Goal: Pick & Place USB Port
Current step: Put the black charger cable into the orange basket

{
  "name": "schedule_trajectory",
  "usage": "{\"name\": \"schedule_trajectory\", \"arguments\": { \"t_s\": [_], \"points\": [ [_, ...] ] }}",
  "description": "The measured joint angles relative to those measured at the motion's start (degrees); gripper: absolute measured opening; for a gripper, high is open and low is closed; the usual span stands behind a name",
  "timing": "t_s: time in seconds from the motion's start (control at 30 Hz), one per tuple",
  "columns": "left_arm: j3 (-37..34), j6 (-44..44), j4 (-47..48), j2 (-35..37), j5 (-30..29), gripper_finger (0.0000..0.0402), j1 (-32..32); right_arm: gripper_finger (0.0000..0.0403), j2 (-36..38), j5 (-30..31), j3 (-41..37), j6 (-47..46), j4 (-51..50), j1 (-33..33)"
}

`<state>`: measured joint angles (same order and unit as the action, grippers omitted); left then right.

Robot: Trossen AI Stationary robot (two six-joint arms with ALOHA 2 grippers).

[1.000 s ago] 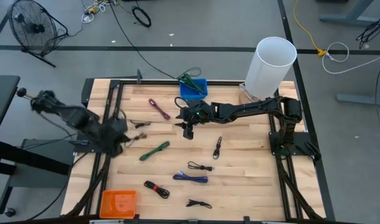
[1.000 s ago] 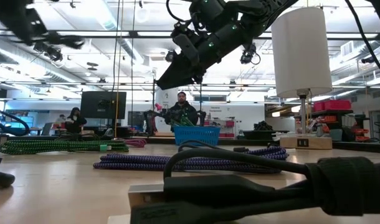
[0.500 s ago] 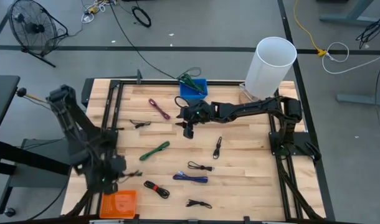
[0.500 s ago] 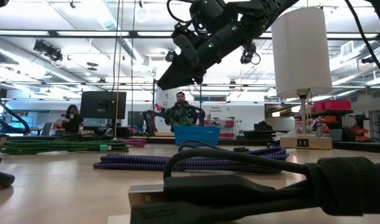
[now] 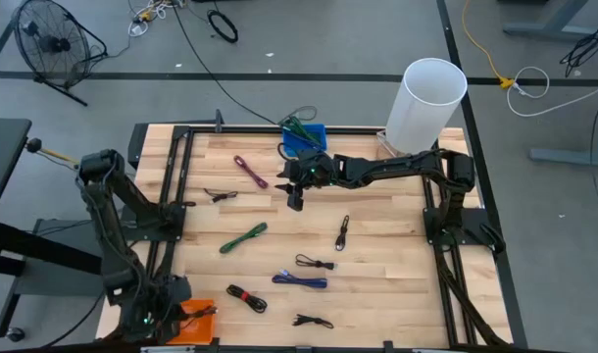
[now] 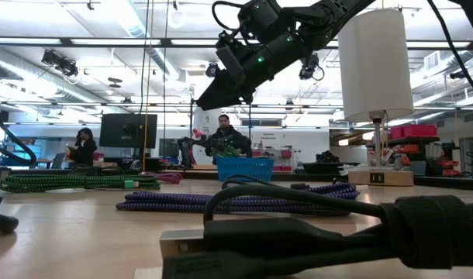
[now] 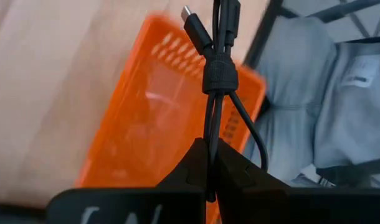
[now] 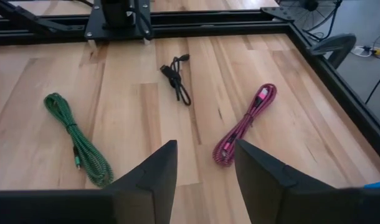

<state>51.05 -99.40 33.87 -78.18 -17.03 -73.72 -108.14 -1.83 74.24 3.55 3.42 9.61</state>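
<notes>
While the wooden table carries several bundled cables, the white cylinder stands at its far right corner and the blue bin sits at the far edge. At the near left corner, the orange basket lies just under the left gripper, whose jaws are clamped on a black USB cable, held bundled above the basket's mesh. Reaching across the far middle, the right gripper hovers above the table with its jaws apart and nothing between them. Ahead of it lie a green cable, a pink cable and a small black cable. Nearer the front lies a purple cable.
</notes>
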Motion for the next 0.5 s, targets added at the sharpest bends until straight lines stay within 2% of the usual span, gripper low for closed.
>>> {"name": "schedule_trajectory", "arguments": {
  "t_s": [0.1, 0.2, 0.33, 0.5],
  "points": [
    [0.0, -5.3, 0.6, -1.7, 2.5, 0.0009, -0.9, 0.016, 0.0, -0.1, 0.0, 0.0, 0.0, 0.0],
    [0.0, -9.7, -0.9, -2.6, 2.4, 0.0009, -1.3, 0.016, 0.0, -0.2, 0.0, 0.0, -0.1, -0.1],
    [0.1, -11.3, -5.3, -3.1, 4.1, 0.0009, -1.4, 0.016, 0.0, -0.4, 0.0, 0.2, -1.0, 0.0],
    [1.6, -12.5, -4.3, -3.3, 3.5, 0.0009, -1.4, 0.016, 0.0, -0.6, 0.0, 0.4, -1.5, -0.1]
  ]
}}
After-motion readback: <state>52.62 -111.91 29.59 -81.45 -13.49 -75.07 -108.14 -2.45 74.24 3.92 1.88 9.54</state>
